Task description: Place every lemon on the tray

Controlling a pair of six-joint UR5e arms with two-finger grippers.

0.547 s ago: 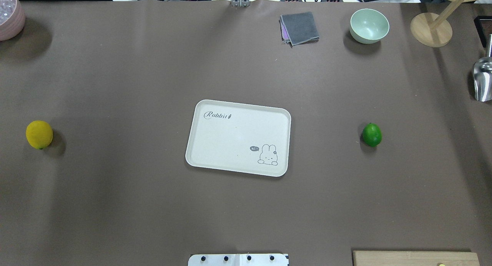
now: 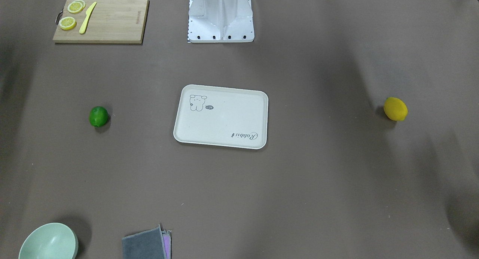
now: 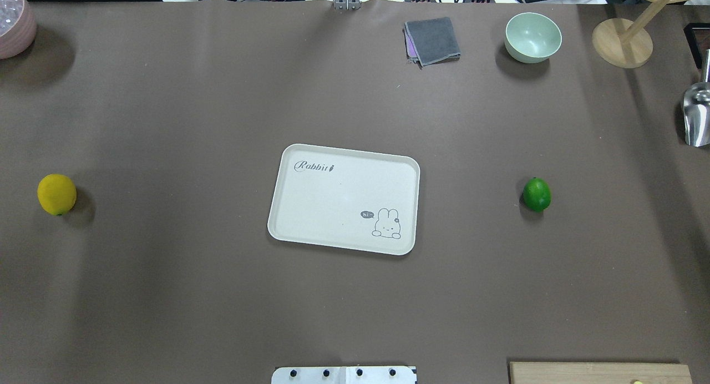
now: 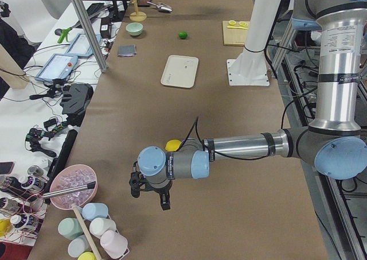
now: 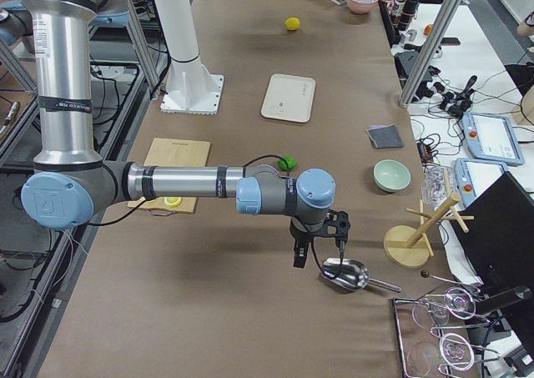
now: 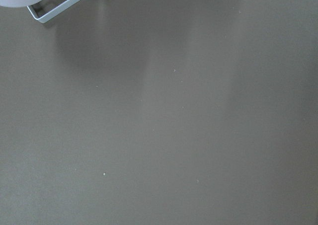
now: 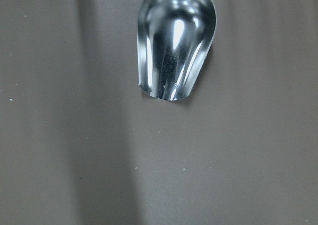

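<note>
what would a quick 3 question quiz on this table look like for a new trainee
1. True or false: the tray holds no lemon.
2. What lies on the cutting board? A) lemon slices and a yellow knife B) both whole lemons C) nothing
3. Fill in: the yellow lemon lies on the robot's ____ side, the green lemon on its right.
Key: 1 true; 2 A; 3 left.

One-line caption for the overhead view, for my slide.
Empty tray mid-table, yellow lemon to its left, green lemon to its right.
</note>
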